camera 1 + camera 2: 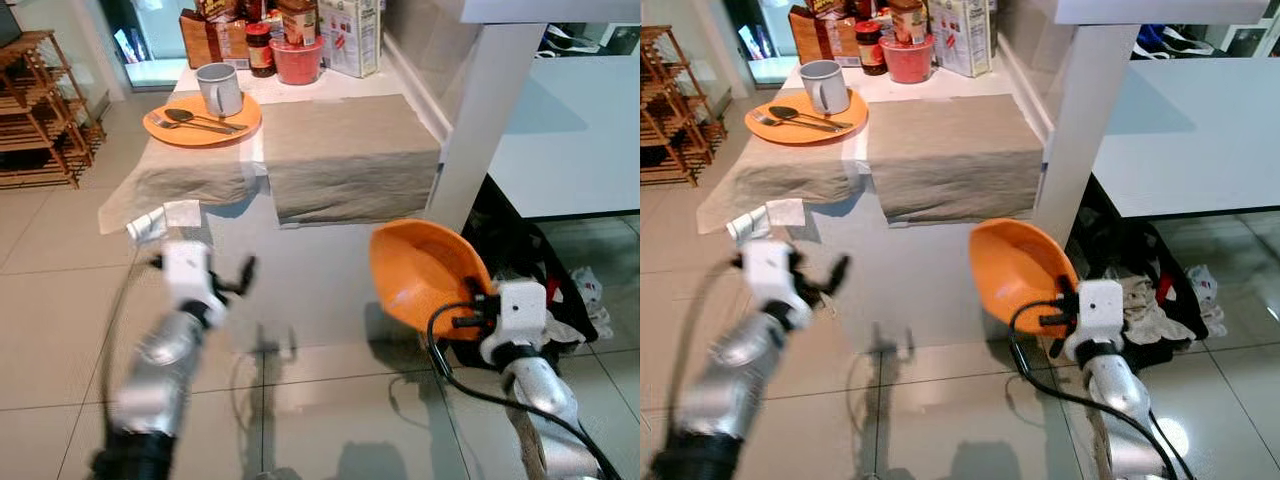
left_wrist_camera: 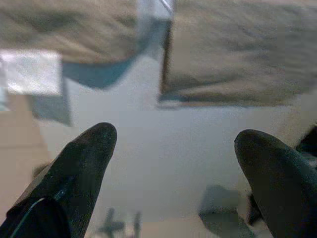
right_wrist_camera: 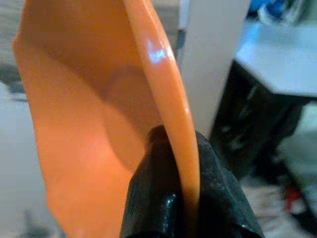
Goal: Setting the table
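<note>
Right claw [image 1: 478, 312] pinches orange bowl [image 1: 425, 275] by rim; rigid, light, slick, likely to pivot. Left claw [image 2: 173, 163] spread wide, empty.

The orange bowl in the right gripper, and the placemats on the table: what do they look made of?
Bowl: probably plastic, smooth and semi-glossy; the thin rim pinched in the right gripper carries a bright highlight. Glazed ceramic can't be ruled out.

Placemats: woven cloth, likely linen or cotton, matte grey-beige; they drape limply over the table edge.
</note>
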`<state>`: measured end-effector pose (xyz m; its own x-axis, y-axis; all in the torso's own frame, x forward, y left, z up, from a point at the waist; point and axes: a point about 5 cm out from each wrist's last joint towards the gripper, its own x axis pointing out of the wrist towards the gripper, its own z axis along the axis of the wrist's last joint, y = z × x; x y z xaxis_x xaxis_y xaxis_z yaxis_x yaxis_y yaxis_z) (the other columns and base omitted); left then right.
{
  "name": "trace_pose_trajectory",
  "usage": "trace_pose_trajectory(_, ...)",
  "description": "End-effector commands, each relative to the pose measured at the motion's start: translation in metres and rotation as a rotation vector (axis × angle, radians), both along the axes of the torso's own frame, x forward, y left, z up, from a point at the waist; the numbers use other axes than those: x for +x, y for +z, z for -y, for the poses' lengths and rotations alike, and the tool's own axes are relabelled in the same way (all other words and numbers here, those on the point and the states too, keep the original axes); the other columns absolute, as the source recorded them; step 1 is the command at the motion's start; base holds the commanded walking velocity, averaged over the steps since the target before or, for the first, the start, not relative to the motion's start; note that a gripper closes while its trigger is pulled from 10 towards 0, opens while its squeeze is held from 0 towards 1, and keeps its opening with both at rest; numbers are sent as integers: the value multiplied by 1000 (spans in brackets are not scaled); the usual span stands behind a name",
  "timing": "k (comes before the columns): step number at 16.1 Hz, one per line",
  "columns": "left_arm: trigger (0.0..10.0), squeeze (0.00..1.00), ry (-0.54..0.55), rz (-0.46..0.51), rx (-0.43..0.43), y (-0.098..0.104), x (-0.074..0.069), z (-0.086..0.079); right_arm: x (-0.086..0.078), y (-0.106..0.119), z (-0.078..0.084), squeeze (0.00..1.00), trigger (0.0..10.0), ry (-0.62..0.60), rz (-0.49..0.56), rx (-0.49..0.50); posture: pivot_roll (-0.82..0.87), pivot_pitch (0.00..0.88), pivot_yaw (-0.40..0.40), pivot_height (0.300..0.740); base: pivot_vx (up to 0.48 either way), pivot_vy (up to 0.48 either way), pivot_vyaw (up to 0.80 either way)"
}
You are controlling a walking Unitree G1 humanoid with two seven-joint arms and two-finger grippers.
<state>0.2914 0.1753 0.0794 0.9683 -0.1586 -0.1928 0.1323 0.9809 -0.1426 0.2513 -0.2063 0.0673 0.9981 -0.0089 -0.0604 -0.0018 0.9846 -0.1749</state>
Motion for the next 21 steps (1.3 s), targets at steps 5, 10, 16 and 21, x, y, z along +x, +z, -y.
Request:
trace_pose_trajectory(5, 10000, 0, 0, 39, 46, -1, 11, 7, 10, 6, 17, 0, 0, -168, 69, -16, 5, 0, 24, 740, 0, 0, 0)
trace_pose_trajectory(10, 10000, 0, -83, 68, 60, 5, 18, 19, 12, 6, 16, 0, 0, -186, 88, 10, -6, 0, 28, 740, 0, 0, 0)
trace_pose_trajectory(16, 10000, 0, -94, 187, 58, 31, 16, 16, 15, 29, 2, 0, 0, -64, 175, -42, 8, 0, 19, 740, 0, 0, 0)
trace_pose_trajectory(21, 10000, 0, -240, 151, 60, 29, -13, 9, -24, 18, -5, 0, 0, 55, 93, -3, 3, 0, 10, 740, 0, 0, 0)
